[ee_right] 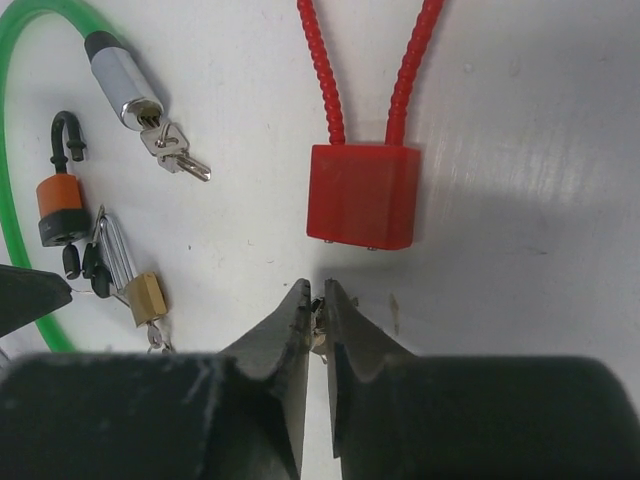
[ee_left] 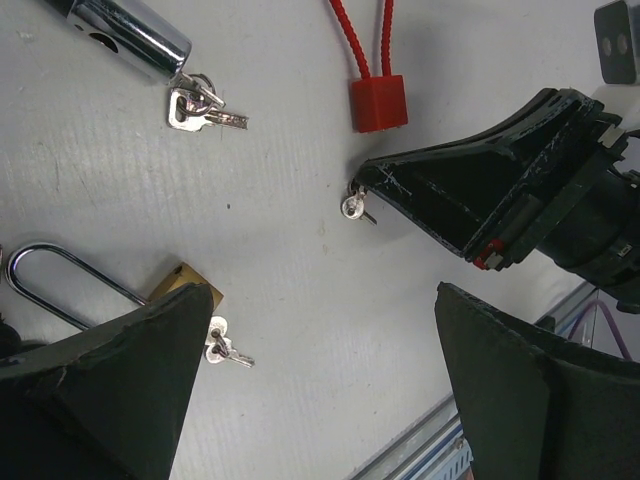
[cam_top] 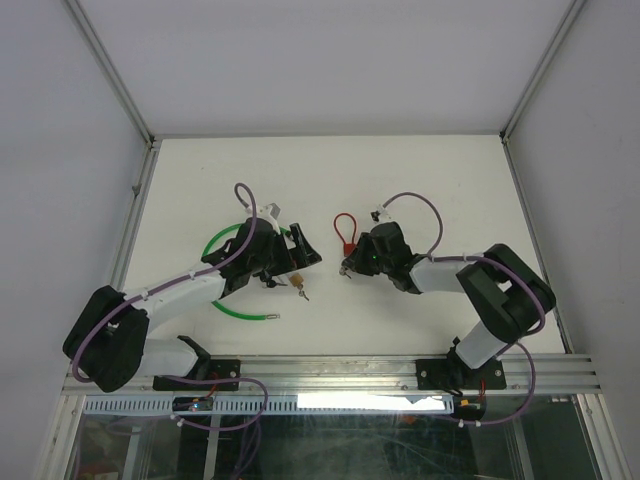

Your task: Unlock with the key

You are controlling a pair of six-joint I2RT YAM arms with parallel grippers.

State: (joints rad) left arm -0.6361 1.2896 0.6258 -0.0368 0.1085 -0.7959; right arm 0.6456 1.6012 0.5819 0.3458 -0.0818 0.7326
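Red padlock (ee_left: 378,102), key (ee_left: 352,206) — at right gripper (ee_left: 366,181) tip

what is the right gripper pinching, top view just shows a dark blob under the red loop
Observer: A small key. In the right wrist view it sits between the tips of the right gripper, whose jaws are nearly together on it.
Operator: is it in the lock yet
Observer: No. The red lock lies flat just beyond the fingertips, and the wrist views show a gap between its body and the key.
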